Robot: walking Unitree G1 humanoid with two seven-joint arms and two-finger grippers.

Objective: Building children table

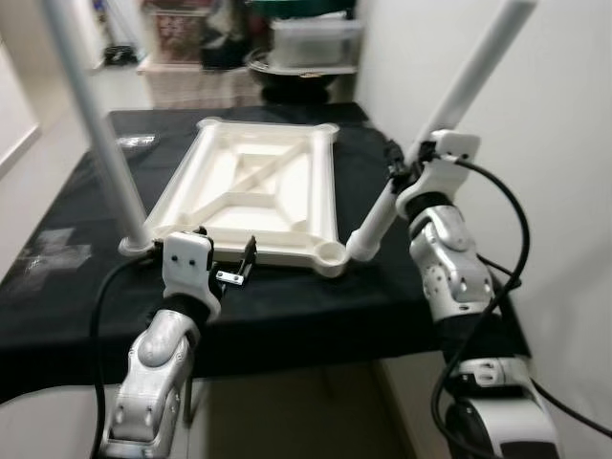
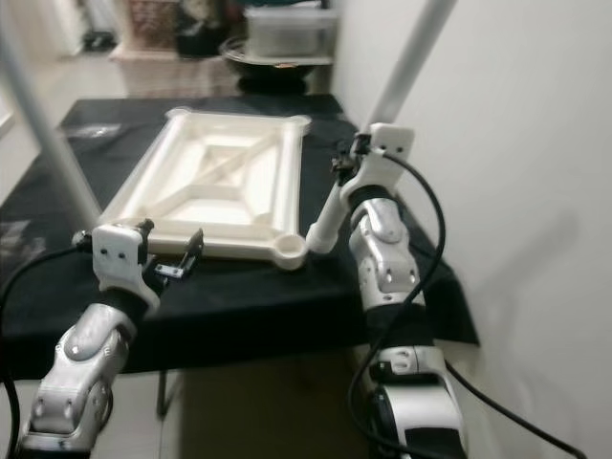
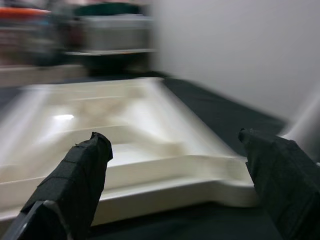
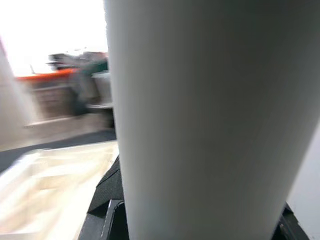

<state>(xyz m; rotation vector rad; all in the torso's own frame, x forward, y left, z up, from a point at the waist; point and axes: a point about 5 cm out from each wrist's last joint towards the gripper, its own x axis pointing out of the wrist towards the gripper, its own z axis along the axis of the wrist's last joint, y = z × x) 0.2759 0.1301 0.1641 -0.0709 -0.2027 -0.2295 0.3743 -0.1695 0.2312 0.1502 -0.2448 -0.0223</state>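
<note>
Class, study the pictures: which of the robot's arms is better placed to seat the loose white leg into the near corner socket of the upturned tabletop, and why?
Right. The right gripper is shut on the tilted white leg, whose lower end is beside the corner socket of the tabletop. The left gripper is open at the near edge, holding nothing.

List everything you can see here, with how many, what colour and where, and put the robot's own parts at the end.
Tabletop: one, cream-white, lying underside up on the black cloth.
Table legs: two, white; one stands in the near left corner socket, the other leans tilted at the near right corner.
Black cloth: one, covering the work surface.
Clear storage box: one, on a shelf behind.
Wall: white, to the right.
Left gripper: one, black fingers, jaws open, at the tabletop's near edge.
Right gripper: one, jaws shut on the tilted leg.
Arms: two, silver, left and right.
</note>
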